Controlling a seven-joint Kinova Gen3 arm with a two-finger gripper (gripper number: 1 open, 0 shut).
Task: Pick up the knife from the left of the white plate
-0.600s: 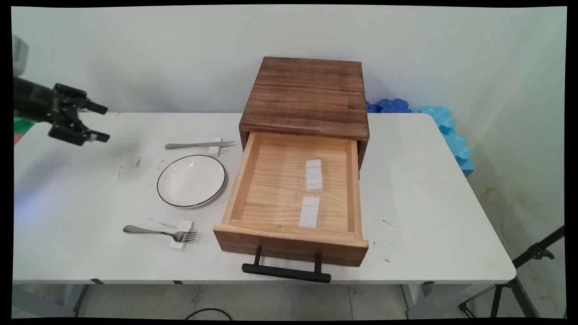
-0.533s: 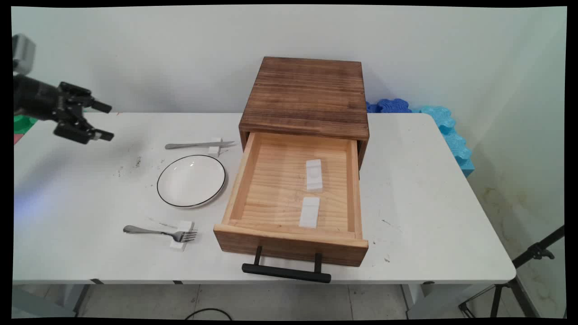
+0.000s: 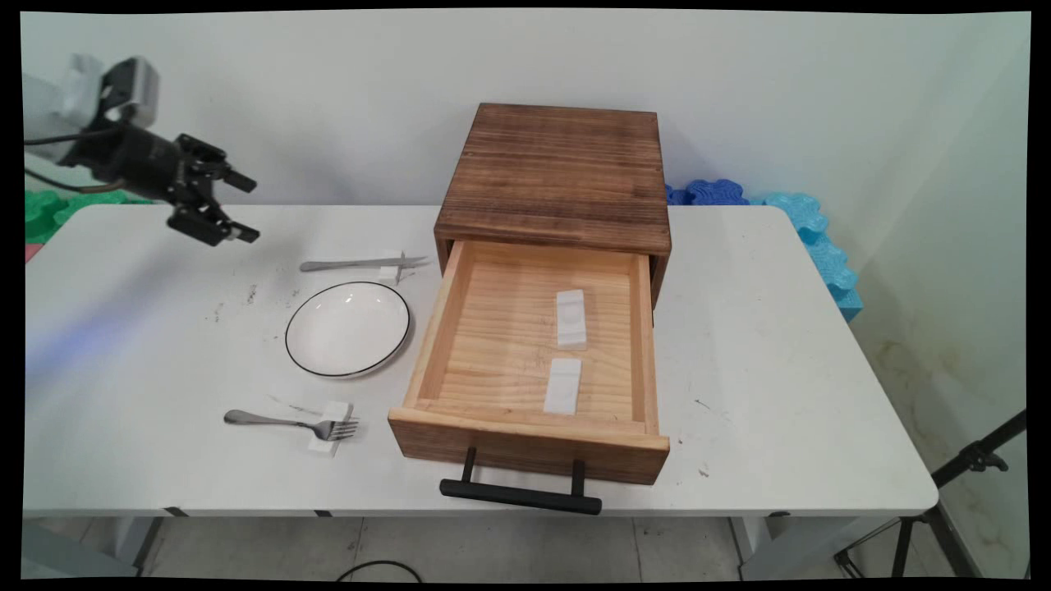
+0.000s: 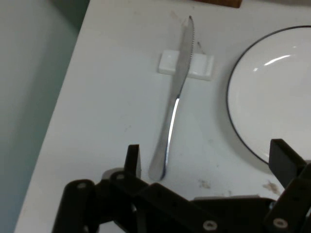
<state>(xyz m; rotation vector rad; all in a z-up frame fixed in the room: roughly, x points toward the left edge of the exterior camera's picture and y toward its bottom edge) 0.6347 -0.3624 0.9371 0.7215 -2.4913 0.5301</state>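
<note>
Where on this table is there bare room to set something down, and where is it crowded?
Bare: the table right of the drawer box, and the left end beyond the plate. The open drawer holds only two white blocks. Crowded: between knife, plate and fork, left of the drawer. The gripper, jaws open, hangs near the knife's handle.

lab | bare white wall (image 3: 328, 98) | white table (image 3: 780, 369) | tripod (image 3: 969, 468) | foam mats (image 3: 805, 230)

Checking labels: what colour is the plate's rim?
The plate is white with a thin black rim line; clearest in the main view.
</note>
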